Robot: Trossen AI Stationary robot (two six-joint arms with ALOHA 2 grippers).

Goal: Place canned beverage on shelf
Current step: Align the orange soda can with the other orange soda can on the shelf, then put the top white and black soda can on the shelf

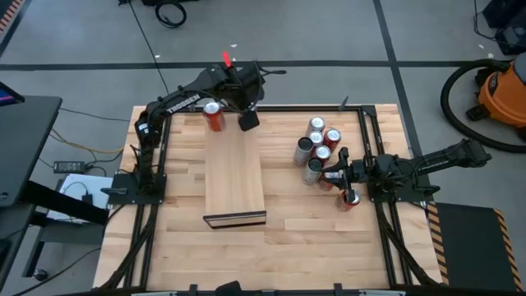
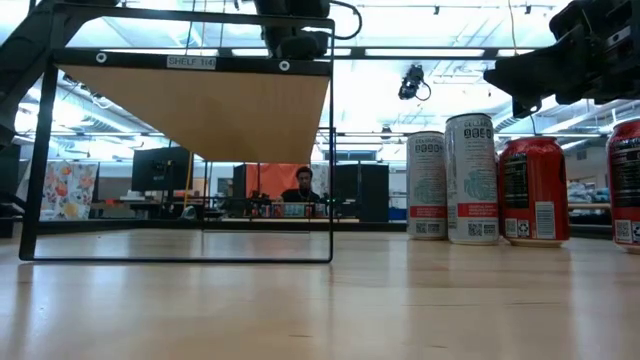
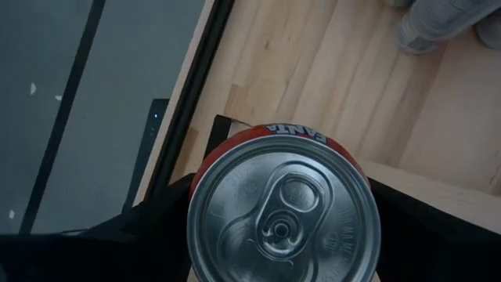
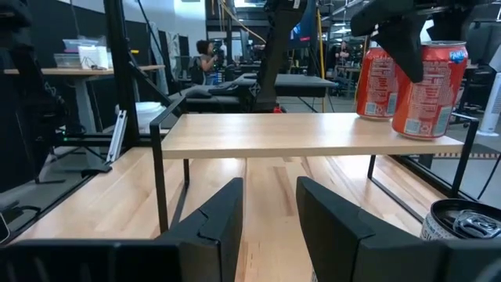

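Observation:
The shelf (image 1: 234,177) is a pale wood slab on a black frame, in the middle of the table. One red can (image 1: 213,115) stands on its far left corner. My left gripper (image 1: 240,111) hangs over the shelf's far end, shut on a second red-orange can (image 4: 427,90), which the gripper hides in the high view. The left wrist view shows that can's silver top (image 3: 283,215). Whether its base touches the shelf I cannot tell. My right gripper (image 4: 270,223) waits above the can tops at the table's right, open and level, with nothing between its fingers. My left gripper pinches the can's upper side wall (image 4: 430,74) between its two fingers (image 3: 149,235), one on each side. The fingers come from above, slanting steeply down. The can stays upright under them, over the shelf's far end.
A cluster of silver and red cans (image 1: 319,148) stands on the table right of the shelf, close to my right gripper. One more red can (image 1: 349,200) stands below that gripper. The shelf's near half (image 1: 234,201) is bare wood. A person sits in the room behind the table (image 2: 303,185).

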